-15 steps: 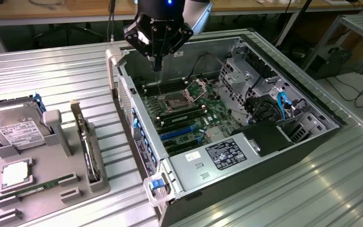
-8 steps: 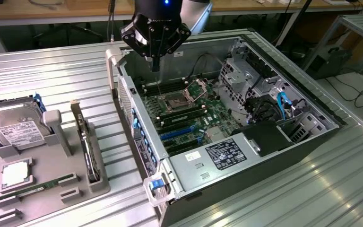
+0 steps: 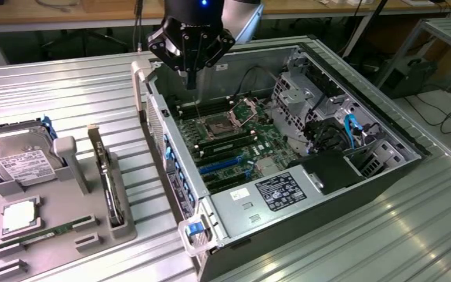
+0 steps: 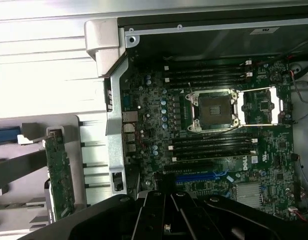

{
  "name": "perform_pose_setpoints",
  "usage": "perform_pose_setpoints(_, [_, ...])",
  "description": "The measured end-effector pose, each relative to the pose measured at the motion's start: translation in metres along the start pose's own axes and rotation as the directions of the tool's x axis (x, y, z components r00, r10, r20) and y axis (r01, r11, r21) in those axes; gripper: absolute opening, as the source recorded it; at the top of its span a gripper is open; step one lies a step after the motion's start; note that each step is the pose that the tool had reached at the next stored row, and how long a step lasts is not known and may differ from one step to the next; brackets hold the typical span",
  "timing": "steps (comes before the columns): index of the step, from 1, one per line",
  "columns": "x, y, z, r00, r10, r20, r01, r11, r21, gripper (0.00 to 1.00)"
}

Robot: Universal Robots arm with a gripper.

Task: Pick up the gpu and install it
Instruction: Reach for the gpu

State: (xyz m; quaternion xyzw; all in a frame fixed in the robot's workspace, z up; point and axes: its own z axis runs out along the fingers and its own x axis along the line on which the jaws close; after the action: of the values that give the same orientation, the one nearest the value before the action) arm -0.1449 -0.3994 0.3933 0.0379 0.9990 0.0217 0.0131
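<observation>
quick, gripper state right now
gripper: closed, holding nothing, above the open computer case; gpu stands in the grey holder.

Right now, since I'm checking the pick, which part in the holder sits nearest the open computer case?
The gpu, the card standing on edge in the holder beside the case; the hard drive, processor and memory stick sit farther away.

Exterior high oblique, wrist overhead, sharing motherboard
</observation>
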Motion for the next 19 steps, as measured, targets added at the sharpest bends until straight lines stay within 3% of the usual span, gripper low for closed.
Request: perform_pose_setpoints(19, [0.0091,-0.001,-0.0003,1.0,0.0,0.0,0.0,1.0,0.0001,0.11])
